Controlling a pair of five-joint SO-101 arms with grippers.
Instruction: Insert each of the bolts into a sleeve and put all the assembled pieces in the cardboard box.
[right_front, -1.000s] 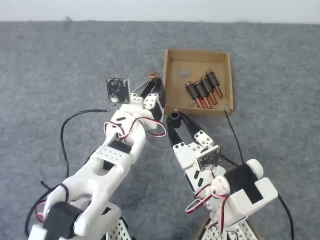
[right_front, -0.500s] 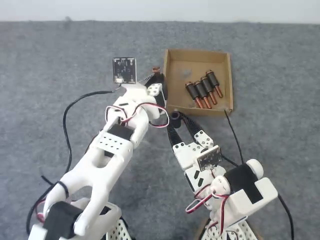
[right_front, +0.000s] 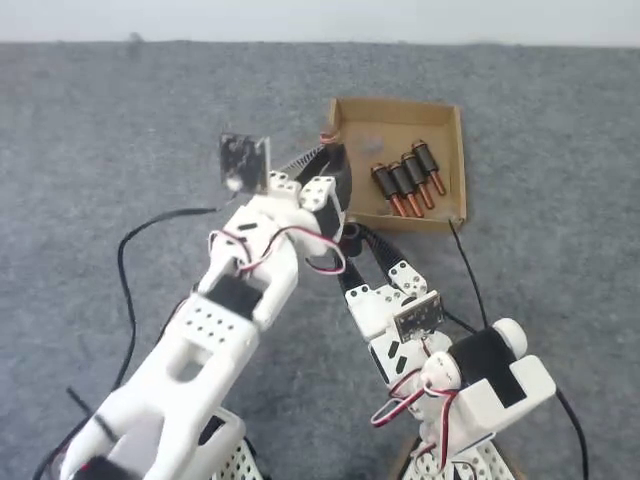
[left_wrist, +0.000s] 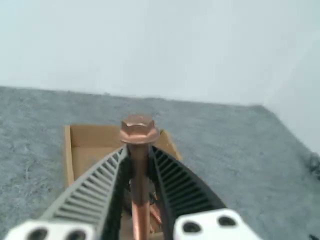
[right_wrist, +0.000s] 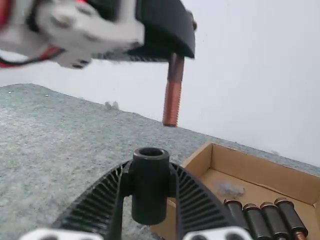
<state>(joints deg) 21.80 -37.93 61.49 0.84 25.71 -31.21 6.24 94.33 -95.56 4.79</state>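
The left tool (left_wrist: 138, 152) is gripping a copper bolt (left_wrist: 136, 131) upright, head up, and is hanging over the left wall of the box (right_front: 400, 105). The bolt's threaded end is hanging above the black sleeve (right_wrist: 148, 192) without touching it. The right tool (right_wrist: 149, 170) is clamping that sleeve upright, open end up, just near of the box's near-left corner over the grey counter (right_front: 120, 120), while four assembled pieces (right_front: 405, 180) are lying side by side in the box's right half.
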